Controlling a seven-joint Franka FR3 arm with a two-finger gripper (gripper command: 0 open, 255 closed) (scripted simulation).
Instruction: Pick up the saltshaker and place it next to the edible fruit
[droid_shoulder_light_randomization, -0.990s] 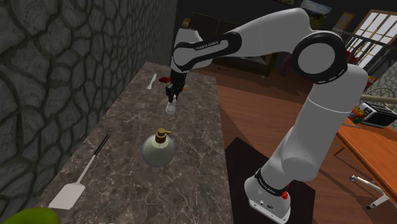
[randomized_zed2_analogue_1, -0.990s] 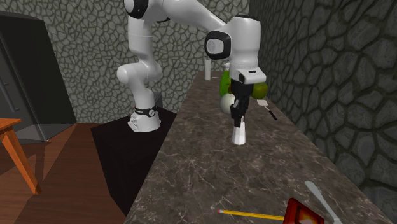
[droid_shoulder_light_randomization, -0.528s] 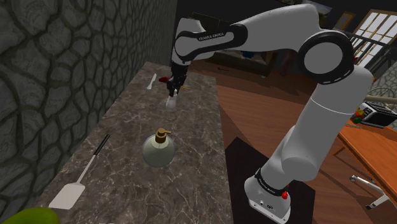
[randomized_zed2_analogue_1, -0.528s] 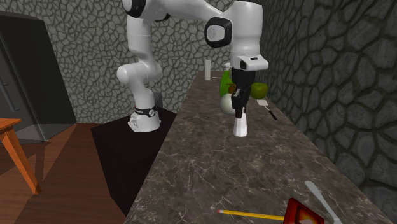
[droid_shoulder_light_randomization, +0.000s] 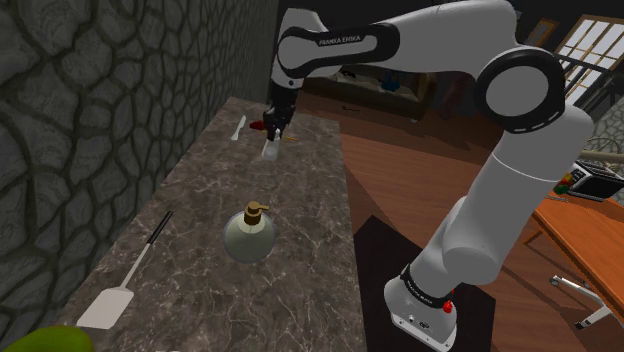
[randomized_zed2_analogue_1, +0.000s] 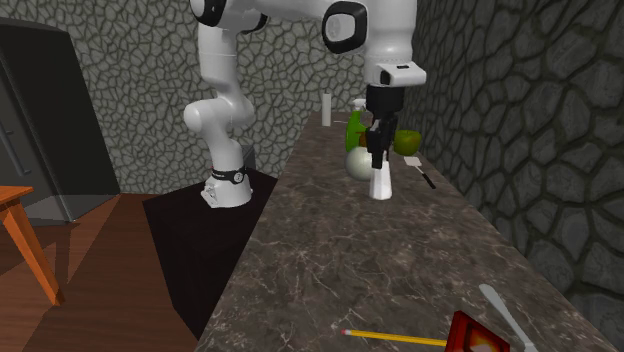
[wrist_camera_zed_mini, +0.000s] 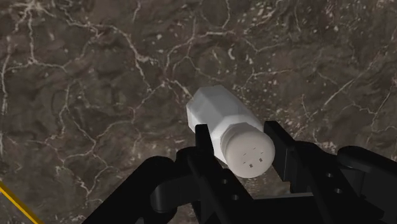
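My black gripper (droid_shoulder_light_randomization: 273, 133) is shut on a white saltshaker (droid_shoulder_light_randomization: 270, 151), which hangs a little above the dark marble counter (droid_shoulder_light_randomization: 300, 250), towards its far end in the shoulder view. In the wrist view the fingers (wrist_camera_zed_mini: 205, 141) clasp the saltshaker (wrist_camera_zed_mini: 219, 118) just below its perforated cap. From the second exterior view the gripper (randomized_zed2_analogue_1: 377, 160) holds the saltshaker (randomized_zed2_analogue_1: 380, 184) in front of a round bottle. A green fruit (randomized_zed2_analogue_1: 408, 141) lies at the counter's far end there; the shoulder view catches it as a green fruit (droid_shoulder_light_randomization: 40, 340) in the lower left corner.
A round pump bottle (droid_shoulder_light_randomization: 249, 234) stands mid-counter between shaker and fruit. A spatula (droid_shoulder_light_randomization: 125, 285) lies along the stone wall side. A yellow pencil (randomized_zed2_analogue_1: 395, 338), a red box (randomized_zed2_analogue_1: 475, 334) and a white utensil (randomized_zed2_analogue_1: 505, 308) lie at the other end. The counter's edge drops to a wooden floor (droid_shoulder_light_randomization: 420, 190).
The gripper has risen with the saltshaker, lifting it off the counter, and the arm has straightened upward. Everything else on the counter stays in place.
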